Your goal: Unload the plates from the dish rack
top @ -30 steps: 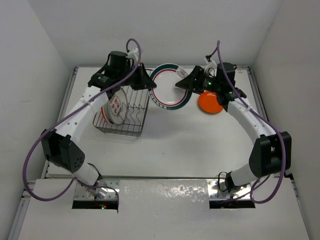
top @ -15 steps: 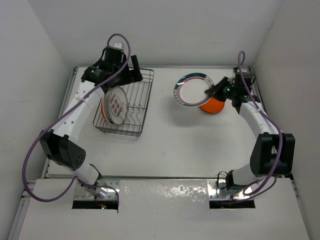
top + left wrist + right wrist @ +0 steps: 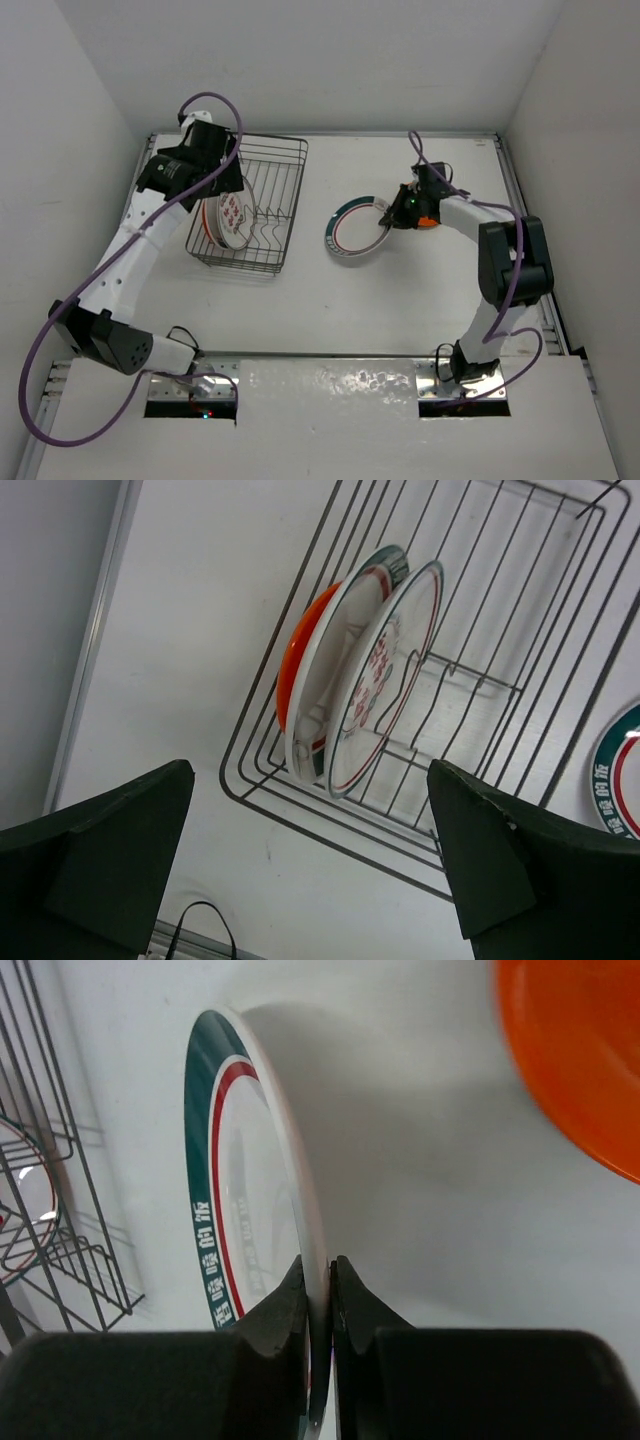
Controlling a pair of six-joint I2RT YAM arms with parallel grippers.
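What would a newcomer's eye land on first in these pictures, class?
Most striking is the white plate with the teal-and-red rim, pinched by its edge in the shut right gripper near mid-table, beside an orange plate lying on the table. On the left, the dish rack holds upright plates, a red-patterned white plate foremost. The left gripper is wide open over them.
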